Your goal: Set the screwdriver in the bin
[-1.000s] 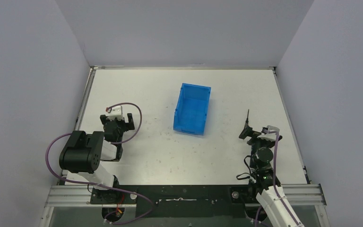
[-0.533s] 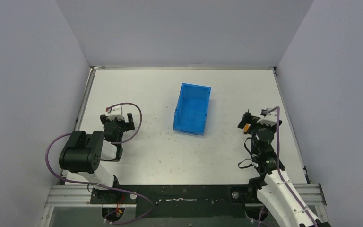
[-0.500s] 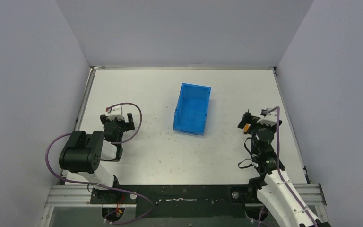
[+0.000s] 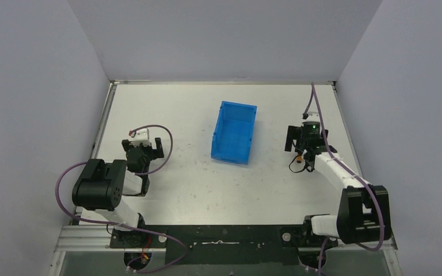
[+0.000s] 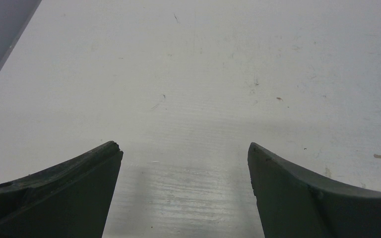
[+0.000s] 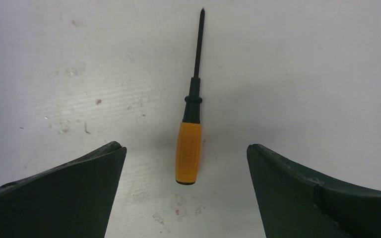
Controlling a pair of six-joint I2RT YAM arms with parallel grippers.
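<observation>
The screwdriver (image 6: 191, 106), with an orange handle and a thin black shaft, lies flat on the white table. In the right wrist view its handle end sits between my open right gripper's (image 6: 184, 146) fingers and touches neither; the shaft points away. In the top view only an orange bit of the screwdriver (image 4: 301, 154) shows below the right gripper (image 4: 306, 140). The blue bin (image 4: 235, 132) stands empty mid-table, to the left of the right gripper. My left gripper (image 4: 144, 150) is open and empty over bare table, far left of the bin; its jaws frame bare table (image 5: 184, 146).
Grey walls close in the table on the left, back and right. The table's raised metal edge (image 4: 106, 115) runs along the left side. A purple cable (image 4: 322, 118) loops above the right wrist.
My right arm has reached away from its base, and its gripper now hangs over the screwdriver. The screwdriver, the bin and the left arm have not moved.
</observation>
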